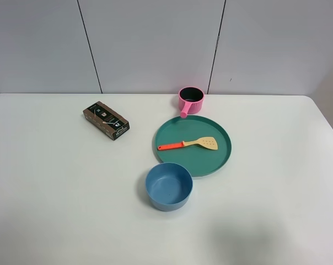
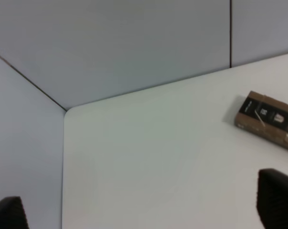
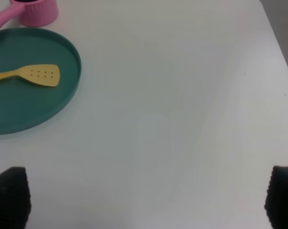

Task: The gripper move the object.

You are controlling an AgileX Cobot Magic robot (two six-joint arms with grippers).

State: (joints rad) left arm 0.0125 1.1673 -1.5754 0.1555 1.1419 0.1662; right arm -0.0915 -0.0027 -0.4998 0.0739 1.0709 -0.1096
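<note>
The toy spatula [image 1: 192,143], with a pale yellow perforated blade and an orange-red handle, lies flat on a round green plate [image 1: 221,160] right of the table's middle. In the right wrist view the spatula [image 3: 38,75] lies on the plate [image 3: 39,119], well away from my right gripper [image 3: 146,198]. Its black fingertips [image 3: 10,195] stand wide apart over bare table, empty. My left gripper [image 2: 141,210] is open and empty high up, facing the table's far left corner. Neither gripper shows in the exterior view.
A pink pot [image 1: 191,100] stands just behind the plate. A blue bowl [image 1: 168,186] sits against the plate's front. A dark brown box [image 1: 106,120] lies at the back left and also shows in the left wrist view [image 2: 270,121].
</note>
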